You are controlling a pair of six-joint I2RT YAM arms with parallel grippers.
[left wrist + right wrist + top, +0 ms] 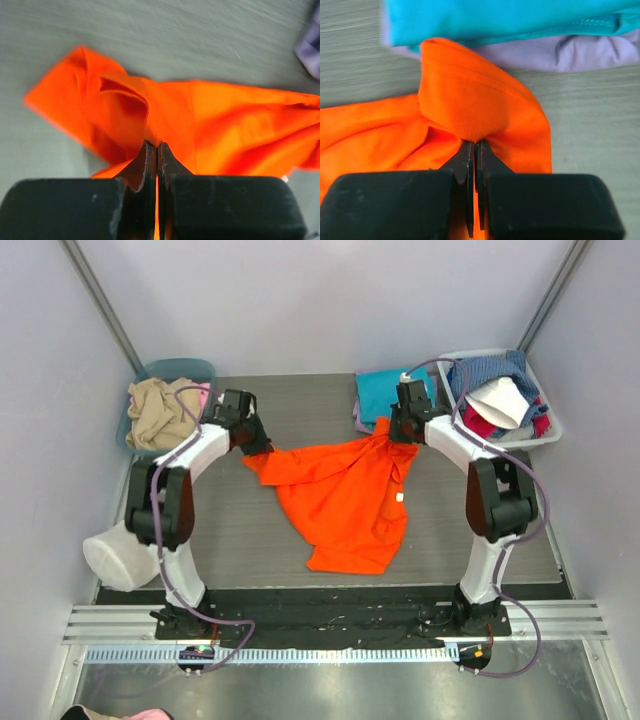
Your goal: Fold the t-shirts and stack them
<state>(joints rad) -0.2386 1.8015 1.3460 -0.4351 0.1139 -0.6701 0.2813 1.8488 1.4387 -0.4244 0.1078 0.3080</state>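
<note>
Left pincer [157, 146] and right pincer [475, 144] are both clamped tight on the rumpled bright orange cloth t-shirt [345, 505] on the counter [250, 540], and tbh its corner's bunched against the folded teal shirt [495, 20] and folded lavender shirt [570, 52], so a sloppy pull could wreck that stack.

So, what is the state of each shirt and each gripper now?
bright orange cloth t-shirt: unfolded, rumpled, held at two edges
teal cloth shirt: folded, on the lavender one
lavender cloth shirt: folded, under the teal one
left gripper: shut on that orange t-shirt
right gripper: shut on that orange t-shirt
</note>
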